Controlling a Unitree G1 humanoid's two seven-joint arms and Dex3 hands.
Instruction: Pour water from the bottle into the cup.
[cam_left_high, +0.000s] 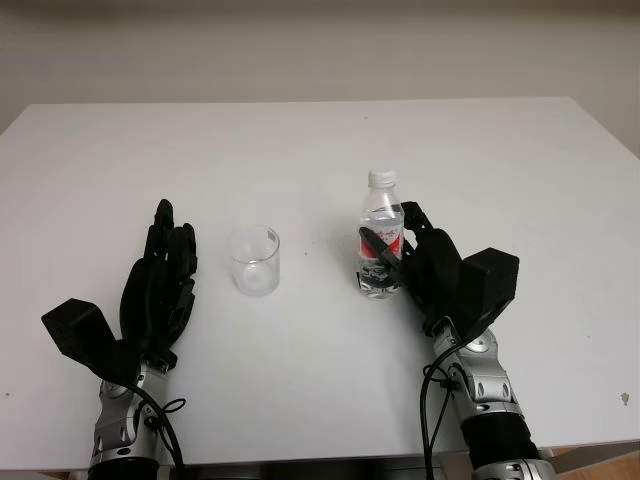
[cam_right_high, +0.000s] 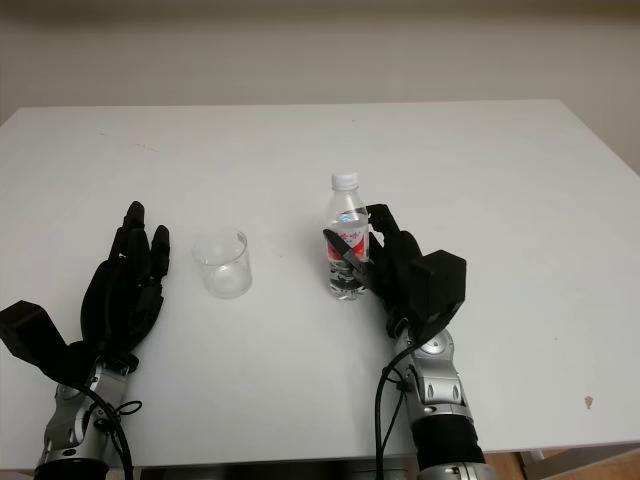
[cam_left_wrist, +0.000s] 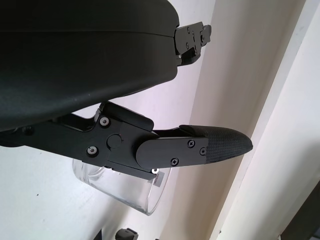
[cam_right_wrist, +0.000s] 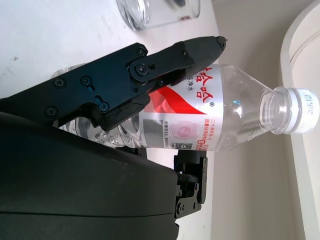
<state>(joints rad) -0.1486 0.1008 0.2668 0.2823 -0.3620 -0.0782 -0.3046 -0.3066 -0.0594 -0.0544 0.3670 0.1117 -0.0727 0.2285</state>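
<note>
A small clear water bottle (cam_left_high: 382, 212) with a white cap and a red-and-white label stands upright on the white table (cam_left_high: 300, 150), right of centre. My right hand (cam_left_high: 393, 243) wraps it from the right side, thumb across the label, shut on the bottle (cam_right_wrist: 225, 125). In the right wrist view one black finger (cam_right_wrist: 165, 60) lies over the label. An empty clear glass cup (cam_left_high: 253, 262) stands a short way to the bottle's left. My left hand (cam_left_high: 165, 262) is open just left of the cup (cam_left_wrist: 125, 195), apart from it.
The table's front edge runs just below both forearms. A pale wall stands behind the table's far edge. A small dark speck (cam_left_high: 625, 398) marks the table near the front right corner.
</note>
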